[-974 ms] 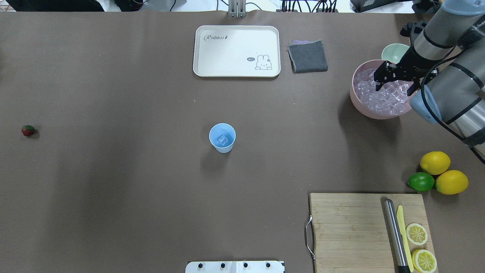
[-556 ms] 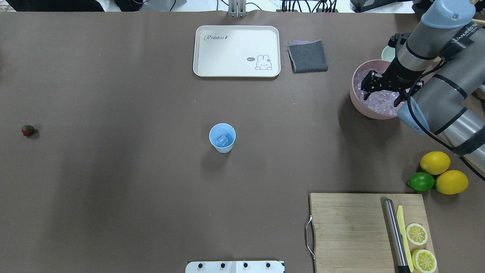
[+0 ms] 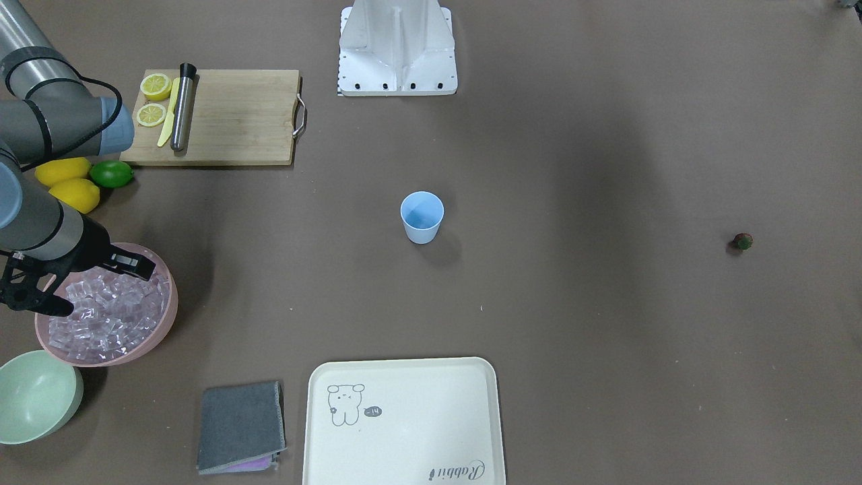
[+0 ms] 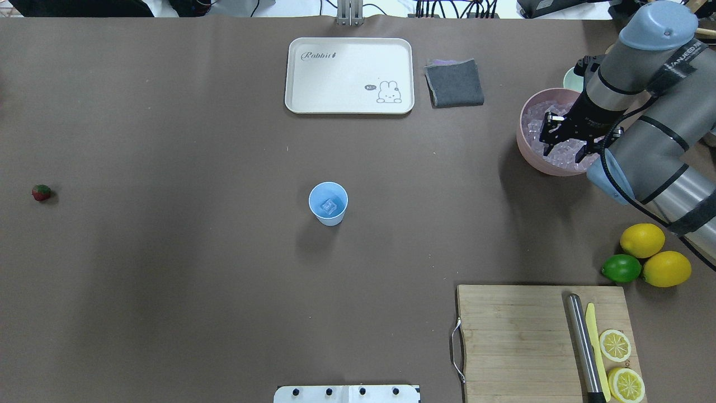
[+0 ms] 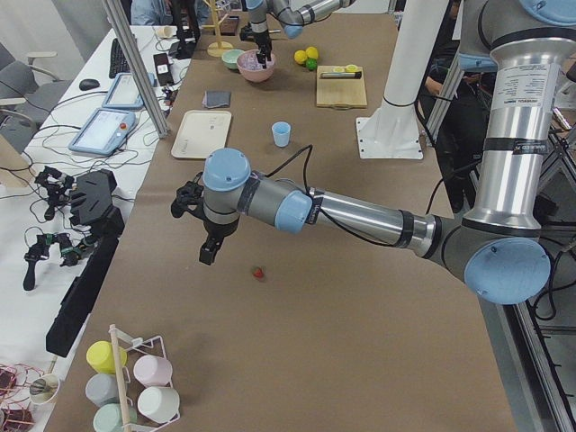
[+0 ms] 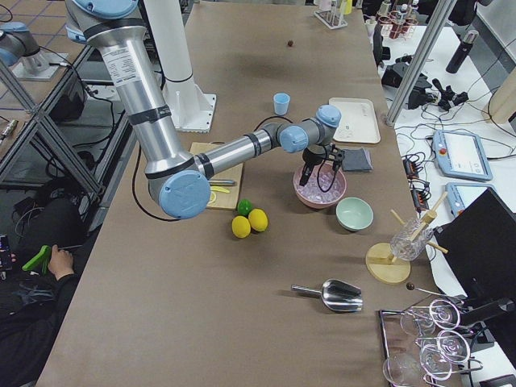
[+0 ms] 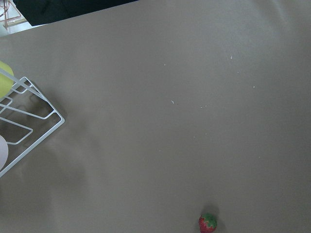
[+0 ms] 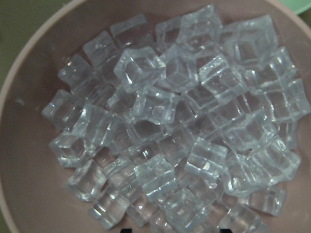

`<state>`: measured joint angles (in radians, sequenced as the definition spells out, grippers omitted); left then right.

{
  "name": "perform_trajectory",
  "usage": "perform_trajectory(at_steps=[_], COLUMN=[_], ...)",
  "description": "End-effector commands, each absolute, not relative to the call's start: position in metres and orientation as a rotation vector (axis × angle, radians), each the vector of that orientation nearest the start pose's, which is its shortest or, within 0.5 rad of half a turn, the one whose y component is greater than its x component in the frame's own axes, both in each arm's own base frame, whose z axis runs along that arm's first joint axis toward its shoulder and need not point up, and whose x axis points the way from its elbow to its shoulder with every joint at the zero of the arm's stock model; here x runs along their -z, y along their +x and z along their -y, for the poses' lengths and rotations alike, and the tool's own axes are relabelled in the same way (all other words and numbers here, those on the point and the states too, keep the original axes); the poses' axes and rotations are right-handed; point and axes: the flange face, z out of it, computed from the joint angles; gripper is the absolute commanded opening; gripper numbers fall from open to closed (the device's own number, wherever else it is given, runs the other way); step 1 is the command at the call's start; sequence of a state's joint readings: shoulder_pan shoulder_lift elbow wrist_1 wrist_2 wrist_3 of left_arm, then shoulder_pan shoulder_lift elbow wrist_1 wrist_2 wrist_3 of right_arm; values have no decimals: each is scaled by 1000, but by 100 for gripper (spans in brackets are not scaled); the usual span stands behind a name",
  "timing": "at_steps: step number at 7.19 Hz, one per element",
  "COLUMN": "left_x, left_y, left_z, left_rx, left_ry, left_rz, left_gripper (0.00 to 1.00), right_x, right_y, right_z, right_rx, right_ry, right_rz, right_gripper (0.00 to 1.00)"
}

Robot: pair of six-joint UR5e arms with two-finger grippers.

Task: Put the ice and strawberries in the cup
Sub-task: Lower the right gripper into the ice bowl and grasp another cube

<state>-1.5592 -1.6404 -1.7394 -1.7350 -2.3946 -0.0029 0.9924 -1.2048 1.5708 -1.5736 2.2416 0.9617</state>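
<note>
The light blue cup (image 4: 328, 203) stands upright mid-table with one ice cube (image 4: 329, 207) inside. More ice (image 8: 180, 131) is heaped in a pink bowl (image 4: 526, 154) at the far right. My right gripper (image 4: 566, 142) hangs open just above that heap, with nothing between its fingers. A lone strawberry (image 4: 41, 192) lies on the table at the far left. The left gripper (image 5: 209, 248) hovers beside and above the strawberry (image 5: 258, 272) in the exterior left view only, so I cannot tell its state. The left wrist view shows the strawberry (image 7: 207, 223) but no fingers.
A mint green bowl (image 3: 34, 397) sits next to the pink bowl. A cream tray (image 4: 349, 75) and a grey cloth (image 4: 454, 83) lie at the far edge. A cutting board (image 4: 514, 341) carries a knife and lemon halves, with two lemons and a lime (image 4: 621, 268) beside it. A cup rack (image 5: 130, 378) stands near the left arm.
My right gripper has shifted leftward over the pink bowl and dropped closer to the ice, still open. The cup and the strawberry have not moved.
</note>
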Motion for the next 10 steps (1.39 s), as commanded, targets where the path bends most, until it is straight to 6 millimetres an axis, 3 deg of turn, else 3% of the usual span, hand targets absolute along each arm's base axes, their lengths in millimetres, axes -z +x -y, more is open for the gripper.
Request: perform_trajectory(at_steps=[1, 8, 10], left_x=[-514, -509, -508], left_y=[-54, -52, -52], left_z=[530, 535, 535], left_rx=[-177, -183, -183], left_ry=[378, 386, 386], left_rz=[-815, -815, -815], left_gripper=[98, 98, 98], right_x=[-462, -467, -467], right_y=[-289, -312, -313], right_z=[572, 558, 558], right_rx=[-246, -226, -224], right_ry=[-216, -242, -243], right_rz=[713, 699, 701], right_gripper=[64, 64, 14])
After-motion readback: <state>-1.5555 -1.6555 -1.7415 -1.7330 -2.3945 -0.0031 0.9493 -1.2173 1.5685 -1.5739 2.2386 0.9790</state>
